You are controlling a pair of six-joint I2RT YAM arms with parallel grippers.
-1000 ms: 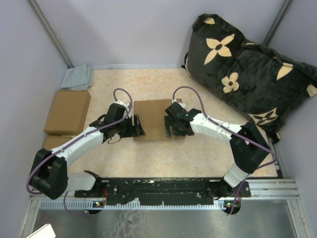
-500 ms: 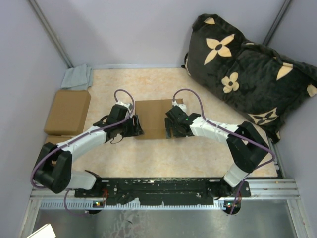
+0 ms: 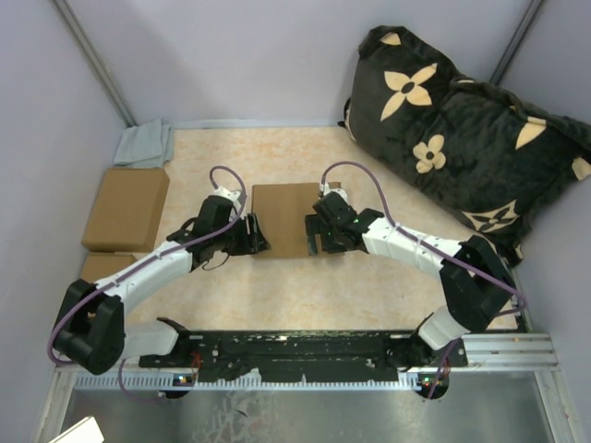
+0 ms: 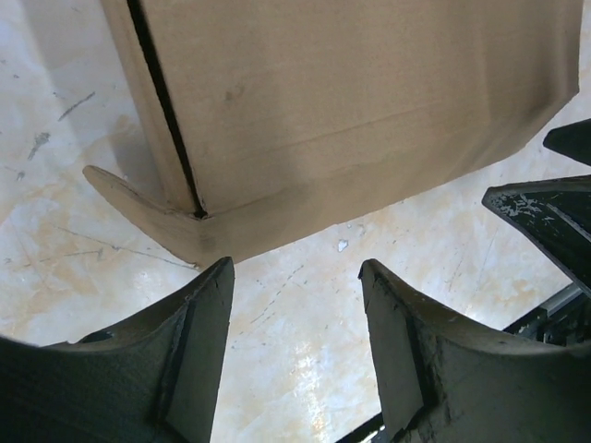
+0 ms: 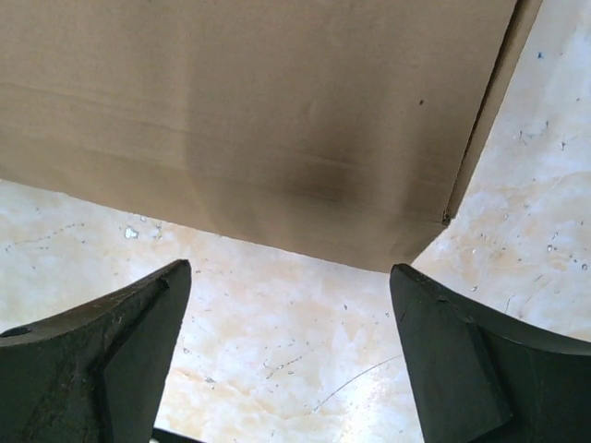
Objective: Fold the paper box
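The paper box [image 3: 280, 214] lies as a plain brown cardboard shape on the table's middle, between both arms. My left gripper [image 3: 258, 236] is at its near left corner and my right gripper [image 3: 315, 237] at its near right edge. In the left wrist view the box [image 4: 351, 111] fills the top, and a small flap [image 4: 138, 208] curls out at its corner. The left gripper [image 4: 295, 277] stands open just short of the box edge, with bare table between its fingers. In the right wrist view the box [image 5: 259, 111] sits ahead of the right gripper [image 5: 286, 277], which is wide open and empty.
Two smaller brown cardboard blocks [image 3: 126, 208] [image 3: 96, 266] lie at the left wall, and a grey cloth [image 3: 145, 143] sits in the far left corner. A large dark flower-patterned cushion [image 3: 462, 129] fills the far right. The arms' base rail [image 3: 305, 349] runs along the near edge.
The left gripper's fingers have come somewhat closer together. The right gripper has turned slightly at the box's near edge. The box's right part still looks as wide from above.
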